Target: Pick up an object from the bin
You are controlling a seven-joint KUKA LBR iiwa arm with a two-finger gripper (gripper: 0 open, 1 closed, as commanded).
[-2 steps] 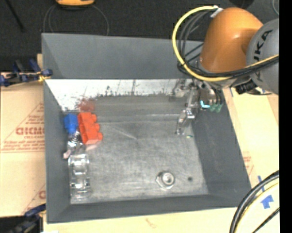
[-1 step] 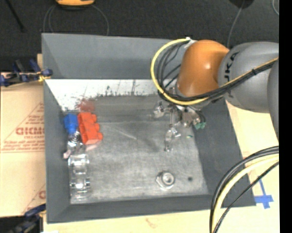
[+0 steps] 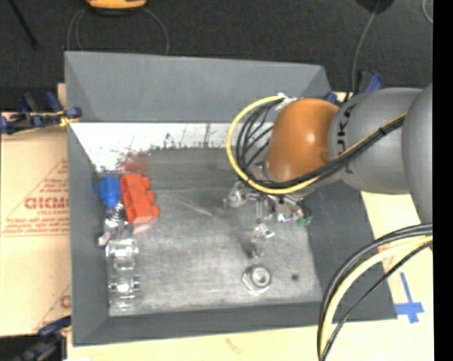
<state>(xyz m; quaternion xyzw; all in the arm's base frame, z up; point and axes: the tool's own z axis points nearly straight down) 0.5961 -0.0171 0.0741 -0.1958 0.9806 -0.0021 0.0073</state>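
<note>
My gripper [image 3: 262, 220] hangs low over the right half of the bin floor, below the arm's wrist. Just in front of it, near the bin's front wall, lies a small round silvery metal piece [image 3: 255, 278], apart from the gripper. Nothing shows held in the gripper. Along the left wall lie an orange-red studded block [image 3: 138, 198], a small blue piece [image 3: 108, 191] beside it, and a clear plastic piece [image 3: 123, 271] toward the front left corner.
The arm with its orange cover and looping cables reaches in from the right and hides the bin's back right part. Bare grey floor lies between the left-hand things and the gripper.
</note>
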